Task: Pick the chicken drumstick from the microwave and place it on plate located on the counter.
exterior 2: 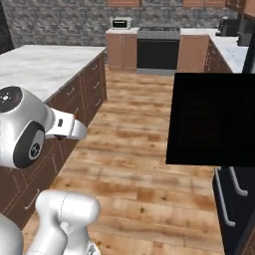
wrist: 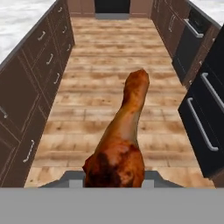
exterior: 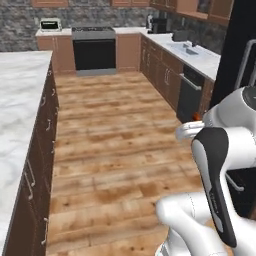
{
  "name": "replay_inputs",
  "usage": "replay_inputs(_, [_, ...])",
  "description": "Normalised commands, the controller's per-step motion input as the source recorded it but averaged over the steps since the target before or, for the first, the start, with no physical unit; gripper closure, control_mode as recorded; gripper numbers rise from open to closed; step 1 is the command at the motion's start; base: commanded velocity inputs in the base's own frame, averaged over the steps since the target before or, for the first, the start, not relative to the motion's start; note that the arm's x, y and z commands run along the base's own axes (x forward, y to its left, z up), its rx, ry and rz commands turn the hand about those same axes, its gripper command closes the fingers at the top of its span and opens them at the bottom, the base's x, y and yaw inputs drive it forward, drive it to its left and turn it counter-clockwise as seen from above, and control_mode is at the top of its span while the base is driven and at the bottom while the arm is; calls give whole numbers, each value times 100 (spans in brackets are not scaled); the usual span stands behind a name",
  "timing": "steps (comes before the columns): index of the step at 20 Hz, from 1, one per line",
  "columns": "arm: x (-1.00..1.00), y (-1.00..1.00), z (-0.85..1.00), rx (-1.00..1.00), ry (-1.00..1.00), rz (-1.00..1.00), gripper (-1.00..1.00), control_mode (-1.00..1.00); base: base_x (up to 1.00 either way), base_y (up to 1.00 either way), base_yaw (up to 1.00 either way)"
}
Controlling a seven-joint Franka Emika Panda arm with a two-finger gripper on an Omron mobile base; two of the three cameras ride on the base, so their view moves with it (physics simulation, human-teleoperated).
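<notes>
Hand: pinching the chicken drumstick point(wrist: 120, 144) at its thick meaty end, fingers held well apart by the meat.
Drumstick: carried in the air over the wooden floor point(exterior: 115, 135), between the surface point(exterior: 20, 95) and the dark cabinets.
Handling: probably light, firm but greasy; the fat end gives the better hold.
Hidden: fingertips covered by the meat; plate not made out.
</notes>
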Motion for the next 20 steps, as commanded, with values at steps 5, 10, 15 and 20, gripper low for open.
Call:
replay_inputs(5, [0,0,0,0,0,0,100,100,100,0,0])
replay_inputs(10, [0,0,0,0,0,0,100,100,100,0,0])
replay_inputs(15, [0,0,0,0,0,0,100,100,100,0,0])
replay_inputs(20, [0,0,0,0,0,0,100,100,100,0,0])
